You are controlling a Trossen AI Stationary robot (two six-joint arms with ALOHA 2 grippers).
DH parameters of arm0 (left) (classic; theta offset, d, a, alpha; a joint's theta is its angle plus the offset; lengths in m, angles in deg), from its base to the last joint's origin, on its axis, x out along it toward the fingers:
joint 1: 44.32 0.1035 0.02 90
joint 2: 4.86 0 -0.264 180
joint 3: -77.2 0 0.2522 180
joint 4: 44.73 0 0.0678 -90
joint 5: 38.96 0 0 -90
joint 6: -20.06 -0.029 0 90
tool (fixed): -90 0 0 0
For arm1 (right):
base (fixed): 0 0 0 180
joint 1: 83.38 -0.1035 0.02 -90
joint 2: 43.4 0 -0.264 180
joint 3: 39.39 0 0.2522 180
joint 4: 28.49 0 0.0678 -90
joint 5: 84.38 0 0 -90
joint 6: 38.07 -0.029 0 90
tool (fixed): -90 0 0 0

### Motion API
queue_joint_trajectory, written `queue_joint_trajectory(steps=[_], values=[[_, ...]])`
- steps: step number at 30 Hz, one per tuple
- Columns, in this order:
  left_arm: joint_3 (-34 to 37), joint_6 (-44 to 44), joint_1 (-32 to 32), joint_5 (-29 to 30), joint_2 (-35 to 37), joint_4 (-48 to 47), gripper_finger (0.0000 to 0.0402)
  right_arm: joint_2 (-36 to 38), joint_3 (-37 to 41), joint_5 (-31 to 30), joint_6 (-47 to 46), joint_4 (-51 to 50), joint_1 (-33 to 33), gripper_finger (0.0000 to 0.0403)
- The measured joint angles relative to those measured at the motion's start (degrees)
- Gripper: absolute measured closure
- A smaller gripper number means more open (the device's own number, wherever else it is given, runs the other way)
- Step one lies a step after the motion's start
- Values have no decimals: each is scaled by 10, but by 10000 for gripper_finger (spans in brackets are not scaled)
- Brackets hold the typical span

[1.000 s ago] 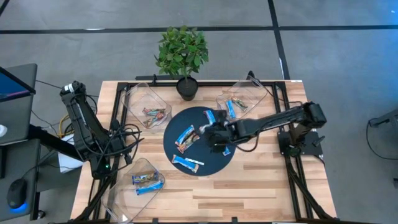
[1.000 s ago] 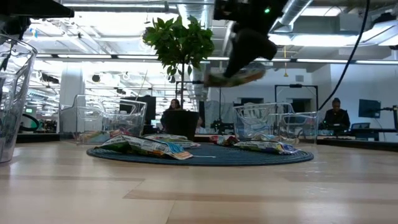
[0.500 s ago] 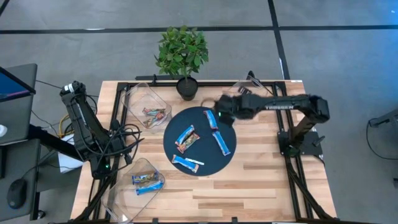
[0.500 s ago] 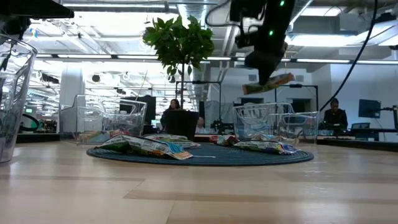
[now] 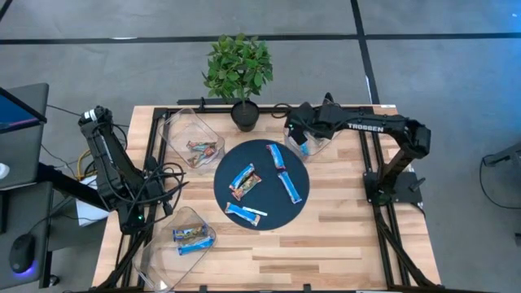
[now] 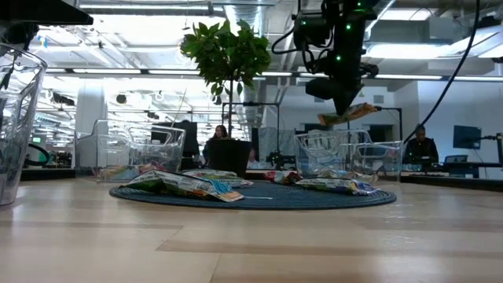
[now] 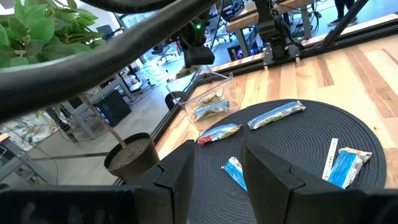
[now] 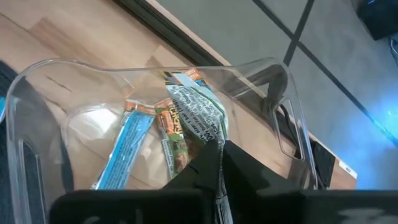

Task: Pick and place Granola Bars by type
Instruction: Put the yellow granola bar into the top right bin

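Note:
My right gripper [image 6: 341, 104] hangs over the clear bin [image 5: 317, 129] at the table's far right, shut on a granola bar [image 6: 346, 115] with a green-and-white wrapper. In that bin lie a blue bar [image 8: 124, 149] and an orange-ended one [image 8: 166, 134]. Several blue-and-white bars [image 5: 290, 185] rest flat on the dark round mat [image 5: 262, 203]. My left gripper [image 7: 214, 177] waits at the table's left edge, open, with nothing between its fingers. My right gripper pinches the bar near its middle between its two fingers. The fingers slant down from the table's right side. The bar [image 8: 194, 107] sticks out past the fingertips, tilted and lifted clear above the bin.
A potted plant [image 5: 239, 73] stands at the far edge beside the bin. A clear bin [image 5: 192, 143] with brownish bars is at the far left, another [image 5: 186, 234] with blue bars at the near left. Cables [image 5: 159, 183] lie by the left arm.
My right gripper has swung from above the mat's middle toward the table's far right corner and rolled, carrying the bar lifted clear. It now hangs over the far right bin. The bars on the mat have stayed where they were.

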Motion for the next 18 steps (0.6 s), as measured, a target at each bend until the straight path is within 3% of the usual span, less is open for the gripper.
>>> queue_joint_trajectory(steps=[10,18], values=[[0,3,0,0,0,1,276,0,0,-1,10,5,5,282],[0,3,0,0,0,1,276,0,0,2,114,86,-92,237]])
